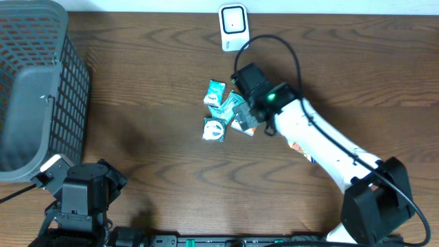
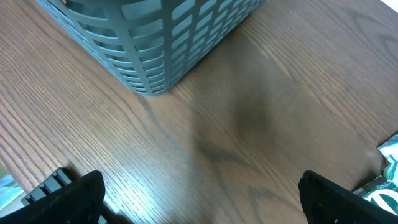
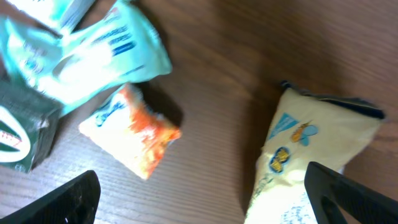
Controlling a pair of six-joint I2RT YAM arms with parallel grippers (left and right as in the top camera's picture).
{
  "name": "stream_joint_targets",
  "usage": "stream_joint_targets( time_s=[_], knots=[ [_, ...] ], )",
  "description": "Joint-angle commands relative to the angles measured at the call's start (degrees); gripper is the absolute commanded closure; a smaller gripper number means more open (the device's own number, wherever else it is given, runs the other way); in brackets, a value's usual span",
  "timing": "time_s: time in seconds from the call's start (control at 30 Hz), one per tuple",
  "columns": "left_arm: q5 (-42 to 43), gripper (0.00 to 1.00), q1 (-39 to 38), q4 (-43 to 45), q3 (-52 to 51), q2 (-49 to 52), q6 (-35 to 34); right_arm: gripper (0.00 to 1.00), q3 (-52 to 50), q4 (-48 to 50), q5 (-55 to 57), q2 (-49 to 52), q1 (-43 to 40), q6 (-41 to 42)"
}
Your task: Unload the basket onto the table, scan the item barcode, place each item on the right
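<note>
overhead, scanner: the white scanner (image 1: 233,26) stands on the table (image 1: 151,158), beyond the right pincer (image 1: 241,115) and well apart from it. My read is that it faces the work area so a barcode can be shown to it.
overhead, packets: the heap of packets (image 1: 221,110) lies right under that pincer and just to its left. The item to scan is in there, and nothing is lifted yet!
overhead, left arm: the left arm (image 1: 82,195) sits folded back near the basket (image 1: 41,82), out of the way, I'd say.
left wrist, left pincer: the left pincer (image 2: 202,186) is spread wide with nothing between its fingers. Bare table below it, basket corner ahead.
right wrist, right pincer: spread wide over the table, pinching nothing.
right wrist, yellow packet: the yellow packet (image 3: 314,149) is hard by the finger on the view's right. Touching or not, I can't tell.
right wrist, other packets: an orange-and-white packet (image 3: 134,137) lies ahead toward the other finger, with a teal packet (image 3: 106,53) beyond it. A dark green box (image 3: 22,140) sits outside that finger.
</note>
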Motion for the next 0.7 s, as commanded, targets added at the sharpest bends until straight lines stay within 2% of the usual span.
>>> stream_joint_targets(
  time_s=[0.0,0.13,0.23,0.27,0.3,0.37,0.43,0.53,0.67],
  knots=[
    [-0.96,0.02,0.39,-0.15,0.0,-0.07,-0.76,0.01,1.29,-1.01,-1.49,0.11,-4.94,0.22],
    [-0.96,0.02,0.39,-0.15,0.0,-0.07,-0.74,0.07,1.31,-1.14,-4.26,0.09,-13.22,0.2],
    [-0.96,0.02,0.39,-0.15,0.0,-0.07,-0.74,0.26,1.31,-1.49,-7.82,0.09,-18.99,0.22],
    [-0.96,0.02,0.39,-0.15,0.0,-0.07,-0.76,0.34,1.31,-1.64,-10.47,0.11,-20.63,0.2],
    [-0.96,0.02,0.39,-0.15,0.0,-0.07,-0.74,0.39,1.29,-1.75,-14.4,0.13,-22.49,-0.13],
    [-0.96,0.02,0.39,-0.15,0.0,-0.07,-0.76,0.37,1.27,-1.95,-23.39,0.39,-25.35,-3.3],
    [-0.96,0.02,0.39,-0.15,0.0,-0.07,-0.76,0.31,1.14,-2.1,-29.09,0.5,-27.19,-5.53],
    [-0.96,0.02,0.39,-0.15,0.0,-0.07,-0.74,0.28,1.01,-2.34,-30.01,0.5,-28.55,-5.81],
    [-0.96,0.02,0.39,-0.15,0.0,-0.07,-0.76,0.2,1.01,-2.49,-29.68,0.5,-28.81,-5.81]
  ],
)
